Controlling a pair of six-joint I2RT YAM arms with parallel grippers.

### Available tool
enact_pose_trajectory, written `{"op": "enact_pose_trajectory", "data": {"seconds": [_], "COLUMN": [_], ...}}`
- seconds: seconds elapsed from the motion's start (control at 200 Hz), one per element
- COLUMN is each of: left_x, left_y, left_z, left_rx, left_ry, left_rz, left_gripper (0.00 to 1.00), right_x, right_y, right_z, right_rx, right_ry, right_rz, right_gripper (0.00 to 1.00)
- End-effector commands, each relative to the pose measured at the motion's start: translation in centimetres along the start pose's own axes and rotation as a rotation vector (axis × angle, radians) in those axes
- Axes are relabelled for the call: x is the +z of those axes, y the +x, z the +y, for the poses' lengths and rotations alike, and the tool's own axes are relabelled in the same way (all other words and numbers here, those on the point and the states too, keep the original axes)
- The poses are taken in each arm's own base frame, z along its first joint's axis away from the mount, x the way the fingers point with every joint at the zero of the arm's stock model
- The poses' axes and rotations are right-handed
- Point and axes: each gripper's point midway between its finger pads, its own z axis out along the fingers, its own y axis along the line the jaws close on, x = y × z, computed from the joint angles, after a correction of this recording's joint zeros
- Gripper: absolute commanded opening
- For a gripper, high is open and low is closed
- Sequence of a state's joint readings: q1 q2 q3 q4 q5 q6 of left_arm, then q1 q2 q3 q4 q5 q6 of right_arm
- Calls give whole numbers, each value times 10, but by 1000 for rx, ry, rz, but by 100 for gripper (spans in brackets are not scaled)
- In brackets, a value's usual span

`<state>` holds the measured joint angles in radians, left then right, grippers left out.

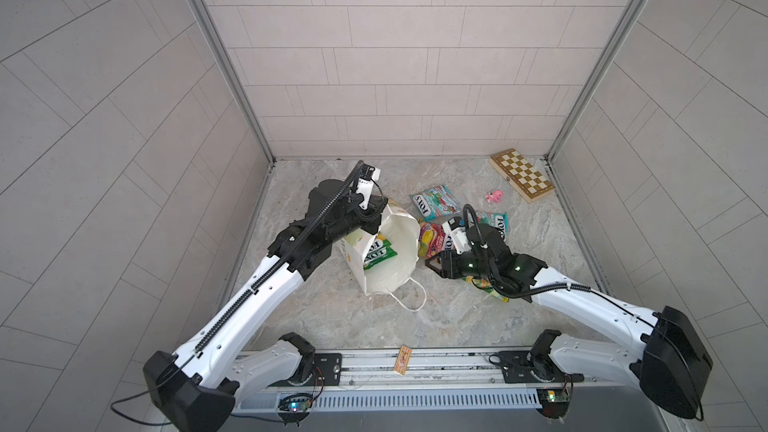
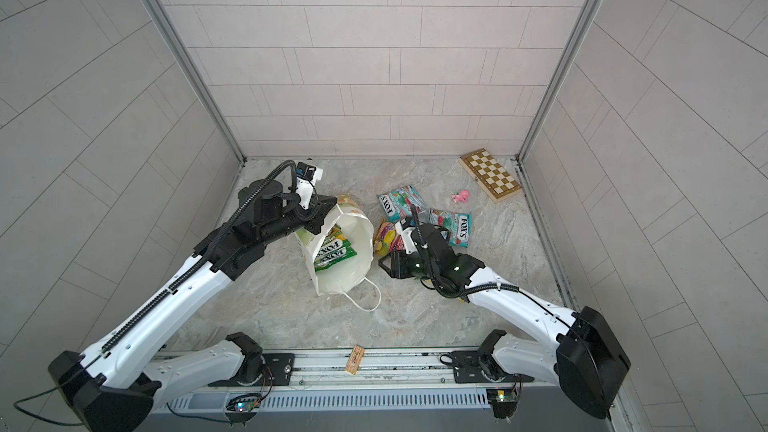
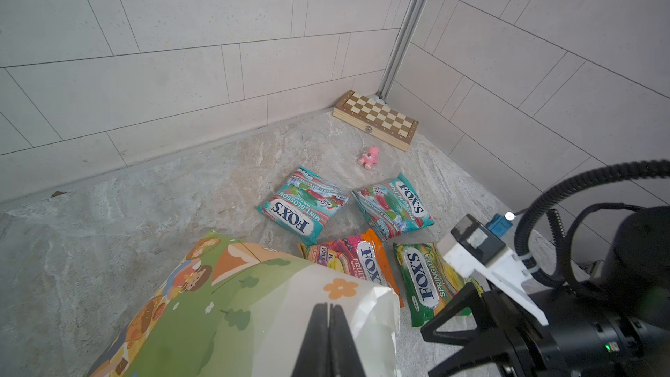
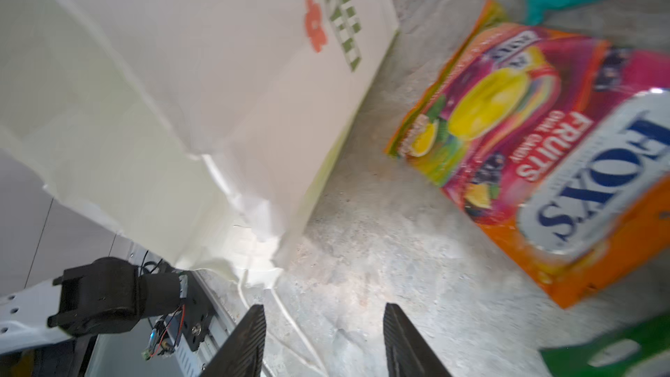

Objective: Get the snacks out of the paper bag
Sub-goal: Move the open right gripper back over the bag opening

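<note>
This is a robot test cell in a lab: tile-look panel walls (image 1: pixel 374 56) joined by bare aluminium posts (image 1: pixel 226 64) box in a small stone-look floor (image 1: pixel 332 317) on three sides. Along the near edge a metal rail (image 1: pixel 436 361) carries the left arm (image 1: pixel 249 299) and right arm (image 1: pixel 582 299) beside exposed circuit boards (image 1: pixel 293 405), and a chessboard (image 1: pixel 521 174), pink toy (image 1: pixel 494 196) and candy packets (image 1: pixel 434 201) lie scattered from the middle to the right

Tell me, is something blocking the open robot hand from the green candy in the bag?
Yes. The paper bag's white side wall stands between the right gripper and the green packets inside it. The bag's mouth looks open from above, nothing across it.
</note>
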<state>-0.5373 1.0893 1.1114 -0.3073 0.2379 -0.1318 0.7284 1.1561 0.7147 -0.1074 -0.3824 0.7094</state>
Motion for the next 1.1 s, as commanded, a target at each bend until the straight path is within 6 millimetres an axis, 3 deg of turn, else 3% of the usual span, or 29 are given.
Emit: {"op": "enact_pose_trajectory", "data": {"seconds": [0.0,0.29,0.45,0.746,1.096], "left_x": [2,3,1,3,1], "left_y": [-4,-5,-9,-11,-11], "left_z": [-1,1,6,2,14], "left_rx": [-8,-15,-39,-70,-80], "left_ry": [2,-8,-31,-7,-74], "left_rz": [-19,-29,-50,-71,-91], "left_gripper": [0,0,0,0,0], "right_x": [-1,25,51,103,125], "right_y": [-20,-4,1,5,-23], "right_z": [34,84,96,74,23], "right_rx": [-34,-106,-96,-61,-67], "right_ry": [-76,-174,-179,-54,136], "right_rz": [-75,-5,34,112,139], "right_gripper": [53,50,47,42,42]}}
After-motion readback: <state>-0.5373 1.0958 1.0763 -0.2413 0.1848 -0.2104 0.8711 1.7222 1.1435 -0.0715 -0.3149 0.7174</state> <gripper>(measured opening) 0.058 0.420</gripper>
